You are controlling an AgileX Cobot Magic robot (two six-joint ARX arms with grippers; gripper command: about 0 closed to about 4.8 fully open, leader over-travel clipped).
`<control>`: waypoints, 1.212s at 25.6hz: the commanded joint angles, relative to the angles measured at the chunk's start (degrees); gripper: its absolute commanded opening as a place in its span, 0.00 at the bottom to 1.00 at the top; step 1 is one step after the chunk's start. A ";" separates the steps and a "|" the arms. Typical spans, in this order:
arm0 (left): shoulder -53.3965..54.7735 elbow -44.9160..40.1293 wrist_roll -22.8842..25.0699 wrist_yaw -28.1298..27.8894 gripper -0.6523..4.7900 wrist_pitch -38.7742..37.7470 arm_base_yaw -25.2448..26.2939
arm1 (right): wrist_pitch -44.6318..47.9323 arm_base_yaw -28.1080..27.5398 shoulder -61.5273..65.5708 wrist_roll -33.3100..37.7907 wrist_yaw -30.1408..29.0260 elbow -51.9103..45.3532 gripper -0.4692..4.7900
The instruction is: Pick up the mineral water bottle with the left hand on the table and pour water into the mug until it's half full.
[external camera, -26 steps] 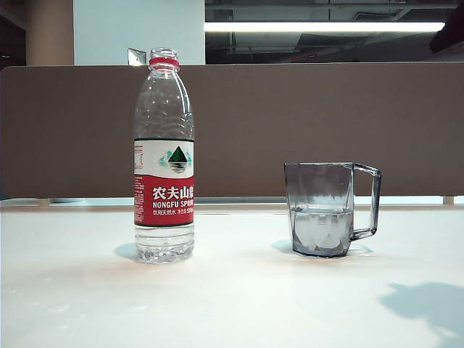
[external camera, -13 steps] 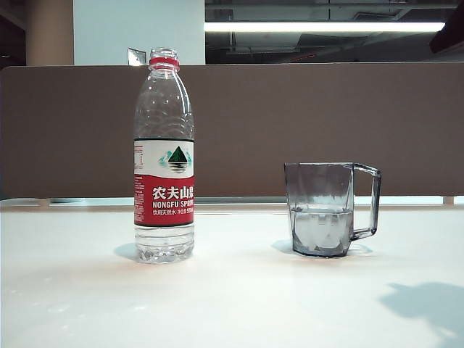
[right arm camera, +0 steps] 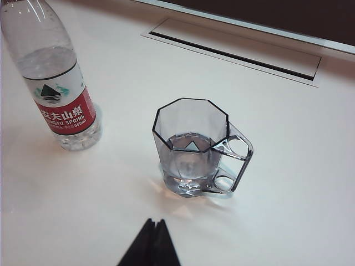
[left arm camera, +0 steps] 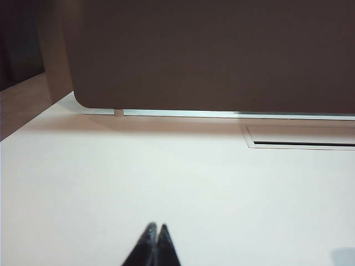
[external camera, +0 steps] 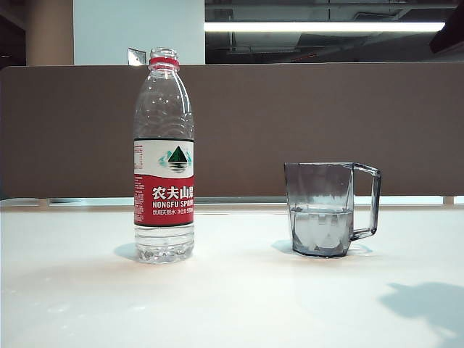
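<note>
Nothing moved, left gripper (left arm camera: 156, 228) and right gripper (right arm camera: 155, 223) shut, arms unseen

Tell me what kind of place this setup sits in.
Probably an office workstation: a glossy white desk with a slotted cable grommet, a brown partition screen behind it and a fluorescent ceiling strip light. Both black grippers, left and right, are shut above the desk.
</note>
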 commanded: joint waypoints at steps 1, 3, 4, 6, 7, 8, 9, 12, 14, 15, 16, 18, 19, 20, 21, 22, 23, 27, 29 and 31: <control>0.04 0.22 -0.15 -0.02 0.11 0.68 0.04 | 1.25 -0.02 -0.07 0.13 0.42 0.26 0.09; 0.02 0.22 -0.15 -0.02 0.11 0.68 0.04 | 2.12 -0.57 -1.40 0.07 4.52 -1.16 0.09; 0.02 0.22 -0.15 -0.02 0.11 0.68 0.04 | 2.95 -1.38 -2.60 -0.24 6.01 -2.19 0.09; 0.02 0.22 -0.15 -0.02 0.11 0.68 0.04 | 8.09 -5.46 -6.82 -0.28 6.01 -5.95 0.09; 0.02 0.22 -0.15 -0.02 0.11 0.68 0.04 | 11.85 -8.85 -9.27 -0.28 4.96 -8.35 0.09; 0.02 0.22 -0.15 -0.02 0.11 0.68 0.04 | 13.44 -10.78 -10.38 -0.31 4.02 -9.51 0.09; 0.02 0.22 -0.15 -0.02 0.11 0.68 0.04 | 16.24 -15.15 -12.39 -0.94 1.31 -11.76 0.09; 0.02 0.22 -0.15 0.00 0.11 0.68 0.04 | 20.37 -23.08 -15.41 -6.54 -4.94 -15.82 0.09; 0.02 0.22 -0.15 0.00 0.11 0.68 0.04 | 21.86 -28.17 -17.64 -6.58 -6.49 -17.77 0.09; 0.02 0.22 -0.15 -0.02 0.11 0.68 0.04 | 22.49 -29.94 -18.58 -6.58 -6.47 -18.38 0.09; 0.02 0.22 -0.15 -0.02 0.11 0.68 0.04 | 24.39 -32.83 -20.28 -6.58 -6.45 -19.78 0.09; 0.02 0.22 -0.15 -0.02 0.11 0.68 0.04 | 27.71 -36.98 -22.84 -6.58 -6.45 -21.97 0.09; 0.02 0.22 -0.15 -0.02 0.11 0.68 0.04 | 28.44 -38.42 -23.71 -6.58 -6.47 -22.58 0.09; 0.02 0.22 -0.15 0.00 0.11 0.68 0.04 | 30.10 -40.48 -23.74 -6.58 -6.45 -23.30 0.09; 0.02 0.22 -0.15 -0.04 0.11 0.66 0.04 | 30.64 -41.48 -23.71 -6.58 -6.47 -23.63 0.09; 0.02 0.22 -0.15 0.00 0.11 0.66 0.04 | 32.35 -42.80 -23.71 -6.58 -6.45 -24.52 0.09; 0.02 0.22 -0.15 -0.02 0.11 0.61 0.04 | 33.44 -43.17 -23.71 -6.58 -6.45 -25.11 0.09; 0.02 0.22 -0.15 0.00 0.11 0.66 0.04 | 36.54 -43.30 -23.74 -6.45 -6.49 -28.28 0.09; 0.02 0.22 -0.15 0.00 0.11 0.66 0.04 | 35.58 -43.15 -23.74 -6.23 -7.04 -28.28 0.09; 0.02 0.22 -0.15 0.00 0.11 0.66 0.04 | 34.71 -43.15 -23.74 -6.23 -11.06 -28.28 0.09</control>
